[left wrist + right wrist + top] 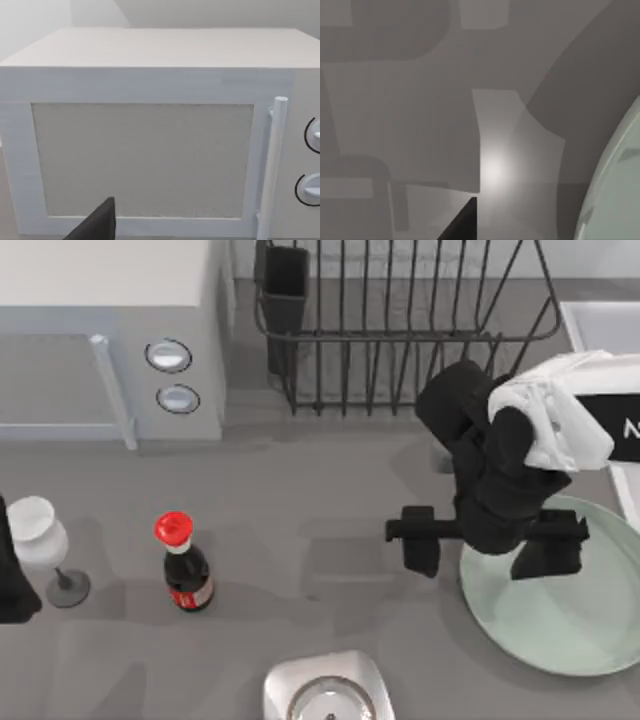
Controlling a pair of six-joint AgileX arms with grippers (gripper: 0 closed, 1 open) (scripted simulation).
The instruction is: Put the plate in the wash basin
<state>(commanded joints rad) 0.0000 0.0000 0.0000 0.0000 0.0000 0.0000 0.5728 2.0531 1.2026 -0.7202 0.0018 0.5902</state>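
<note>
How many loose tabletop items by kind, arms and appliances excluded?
Plate: 1
Cola bottle: 1
Wine glass: 1
Total: 3

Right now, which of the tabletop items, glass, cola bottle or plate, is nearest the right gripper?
The plate, pale green at the table's right edge: the right gripper hangs over its rim. The bottle and glass stand far off at the left.

Overhead cam; two close wrist cams
</note>
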